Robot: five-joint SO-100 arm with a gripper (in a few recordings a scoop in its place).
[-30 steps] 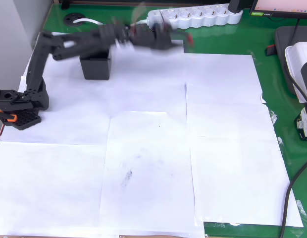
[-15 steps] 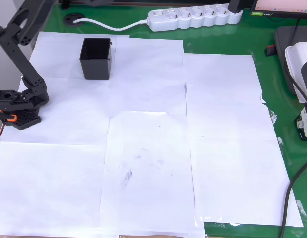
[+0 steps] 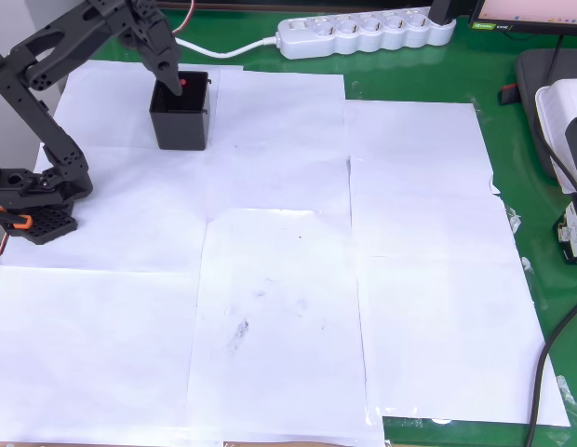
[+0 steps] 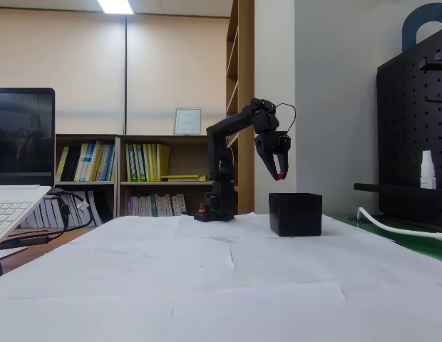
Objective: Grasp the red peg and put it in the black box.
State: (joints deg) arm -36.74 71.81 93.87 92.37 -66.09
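Fingers (image 4: 281,174) of black arm pinch tiny dark-red roundish peg (image 3: 183,83) at tips, hanging just above small square black plastic box (image 4: 296,214) w/ upright walls; box lies straight below, slightly right in fixed view, so drop is down.

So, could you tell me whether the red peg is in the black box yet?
Not yet. The red peg sits at the pincer tips, held above the black box, clear of its rim.
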